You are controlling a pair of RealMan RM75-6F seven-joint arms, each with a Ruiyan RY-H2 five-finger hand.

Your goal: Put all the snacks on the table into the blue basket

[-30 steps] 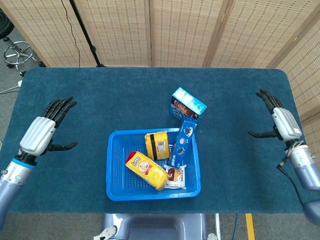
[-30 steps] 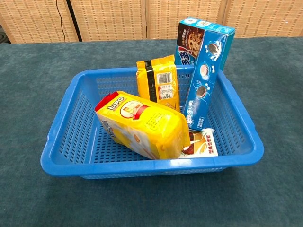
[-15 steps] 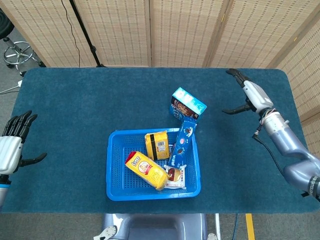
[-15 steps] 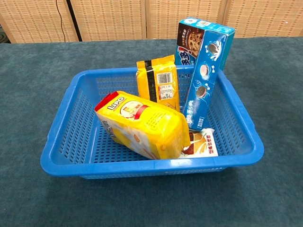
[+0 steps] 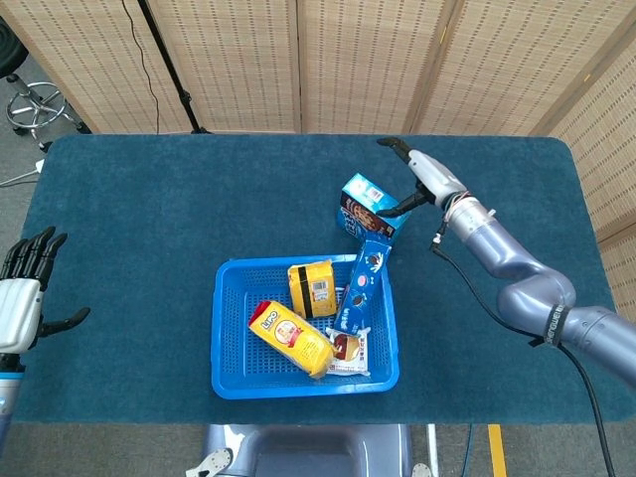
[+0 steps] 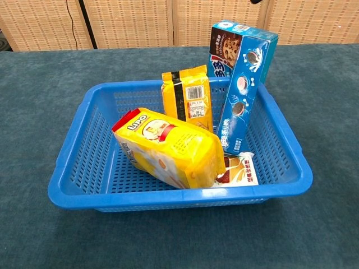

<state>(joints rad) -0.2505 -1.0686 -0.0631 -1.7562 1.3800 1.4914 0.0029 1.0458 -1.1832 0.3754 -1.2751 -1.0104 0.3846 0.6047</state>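
The blue basket (image 5: 223, 328) (image 6: 179, 200) sits at the table's front middle. In it lie a yellow Lipo pack (image 5: 289, 338) (image 6: 171, 147), an upright yellow bag (image 5: 311, 288) (image 6: 188, 98) and a small white snack pack (image 5: 348, 350) (image 6: 238, 168). A long blue Oreo box (image 5: 360, 288) (image 6: 242, 101) leans on the far right rim. Outside the basket, just behind it, stands a blue cookie box (image 5: 373, 207) (image 6: 227, 47). My right hand (image 5: 417, 177) is open just right of that box, thumb down at its edge. My left hand (image 5: 22, 293) hangs open at the far left.
Blue cloth covers the table (image 5: 179, 209). Wicker screens (image 5: 368, 60) stand behind the far edge. A stool (image 5: 35, 104) and a black stand (image 5: 169, 60) are on the floor at the back left.
My right hand has swept left from the table's right side to the cookie box behind the basket. My left hand has drawn back to the far left edge. The snacks have not moved.
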